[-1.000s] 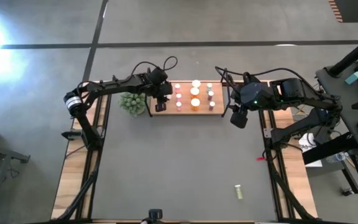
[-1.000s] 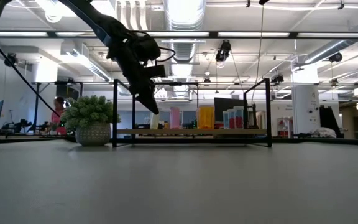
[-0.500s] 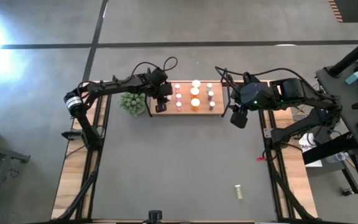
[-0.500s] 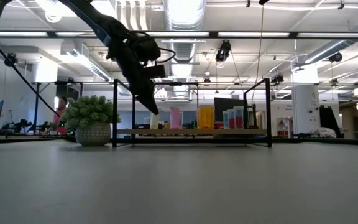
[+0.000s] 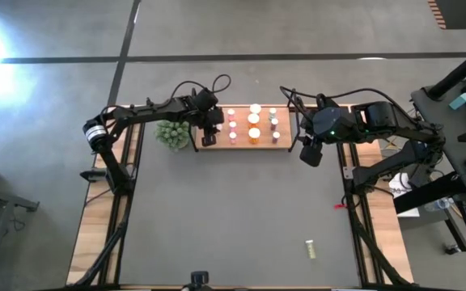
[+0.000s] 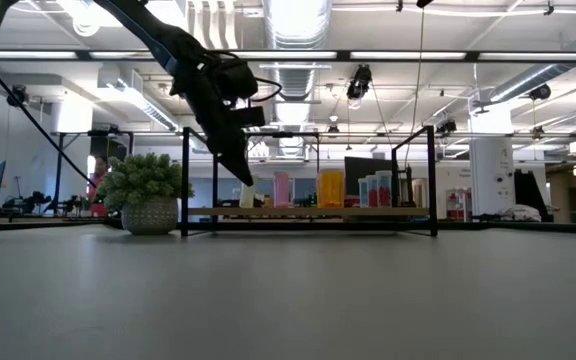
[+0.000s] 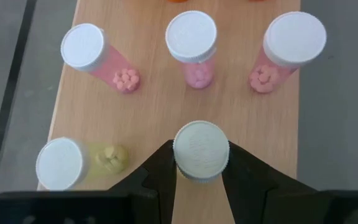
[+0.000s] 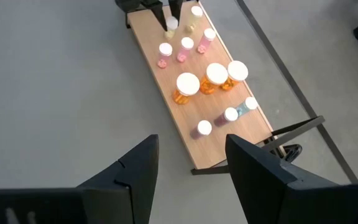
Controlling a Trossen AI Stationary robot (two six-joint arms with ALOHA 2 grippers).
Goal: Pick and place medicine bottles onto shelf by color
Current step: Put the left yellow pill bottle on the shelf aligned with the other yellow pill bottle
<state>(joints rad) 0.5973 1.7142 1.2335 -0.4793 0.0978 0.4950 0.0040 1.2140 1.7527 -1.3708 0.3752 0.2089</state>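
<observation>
Foreground: a lone yellow-green bottle (image 5: pixel 310 249) lies on its side on the dark grey mat (image 5: pixel 233 210), well apart from the shelf and not yet collected.

Right gripper (image 5: pixel 309 152): hangs above the mat just off the shelf's right end, fingers parted, nothing between them.

Left gripper (image 7: pixel 200 167): over the shelf's left end, fingers clenched on a white-capped bottle (image 7: pixel 201 151); its body is hidden beneath the cap, so its colour cannot be told.

Shelf (image 7: pixel 154 115): wooden board at the far edge of the mat; a yellow bottle (image 7: pixel 64 163) stands beside the held one, with three pink bottles (image 7: pixel 192 38) in a row beyond; orange bottles (image 8: pixel 207 78) sit mid-board, others towards the right end.

Plant (image 5: pixel 172 132): potted, just beside the shelf's left end.

Risk: neighbours stand close, so opening fingers could clip the yellow bottle and topple it; a tilted release could tip the held bottle into the pink row.
</observation>
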